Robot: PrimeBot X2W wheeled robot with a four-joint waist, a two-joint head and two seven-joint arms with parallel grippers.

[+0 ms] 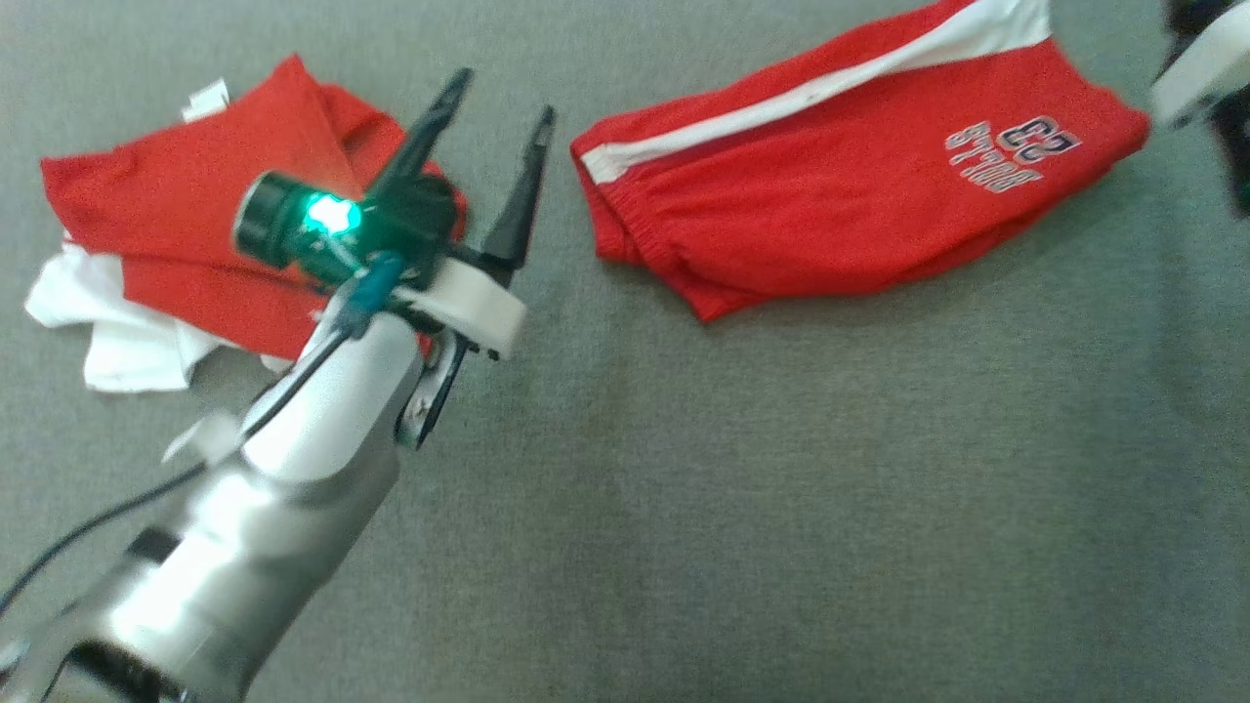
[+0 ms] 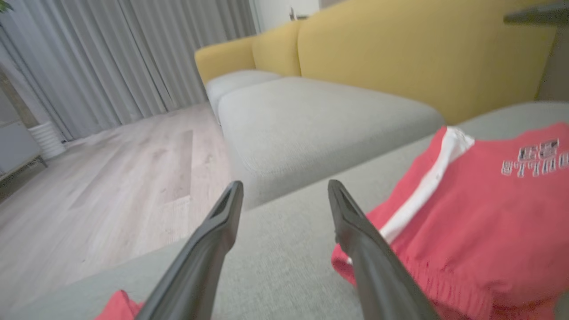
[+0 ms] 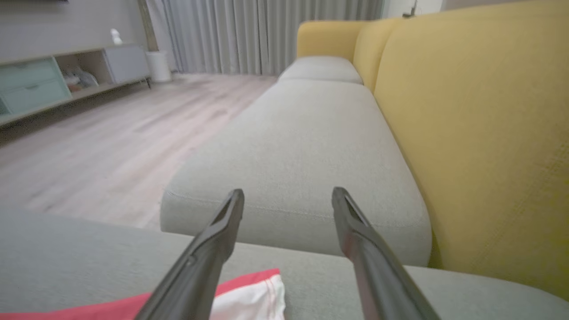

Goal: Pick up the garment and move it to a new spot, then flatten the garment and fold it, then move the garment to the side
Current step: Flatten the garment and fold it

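Garments, two, both on the grey upholstered surface [image 1: 781, 508], well apart. First: red shorts [image 1: 840, 195], folded flat toward the right of the head view, one white side stripe [image 1: 811, 93], elastic waist at the near-left end; printed "BULLS" and "23", read upside down in the head view. Second: red and white garment [image 1: 176, 225], loosely bunched at the far left, partly hidden behind the left arm. Grippers, two: left gripper [image 1: 502, 100], fingers spread wide, nothing between them, poised by the inner edge of the second garment; right gripper [image 3: 288, 195], likewise wide apart and empty, over a red and white hem of the shorts. Green light [image 1: 330, 215], one, lit on the left wrist. Beyond: yellow-backed sofa [image 3: 466, 133], two grey seat cushions [image 3: 302, 146], grey curtains [image 2: 111, 58], pale wood floor [image 2: 111, 178].
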